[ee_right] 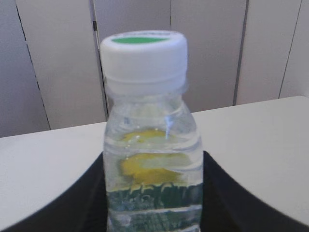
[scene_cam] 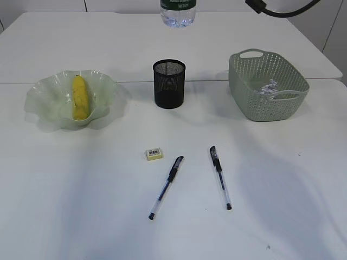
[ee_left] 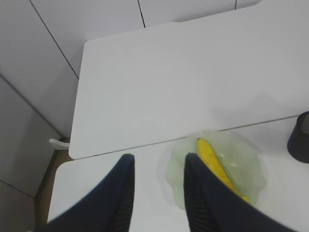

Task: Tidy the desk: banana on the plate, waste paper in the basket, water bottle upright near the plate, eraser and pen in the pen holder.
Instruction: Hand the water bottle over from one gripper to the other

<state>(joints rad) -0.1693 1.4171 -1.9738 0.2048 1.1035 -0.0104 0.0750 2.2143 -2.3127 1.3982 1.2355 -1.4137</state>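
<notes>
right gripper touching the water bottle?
Touching. In the right wrist view the water bottle stands upright between the right gripper, whose dark fingers press both its sides.

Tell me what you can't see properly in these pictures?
- Water bottle: exterior view's top edge cuts off its cap and upper half.
- Waste paper: mostly hidden behind the basket wall.
- Eraser: sleeve print too small to read.
- Bottle base: right wrist view's bottom edge cuts it off.

On the desk point(scene_cam: 65, 206), the banana point(scene_cam: 79, 97) lies in the plate point(scene_cam: 38, 97) at left, the pen holder point(scene_cam: 169, 84) stands mid-table, and waste paper point(scene_cam: 268, 88) sits in the basket point(scene_cam: 255, 103). The eraser point(scene_cam: 154, 154) and two pens point(scene_cam: 166, 187) lie in front (the water bottle point(scene_cam: 177, 12) hangs cropped above).
</notes>
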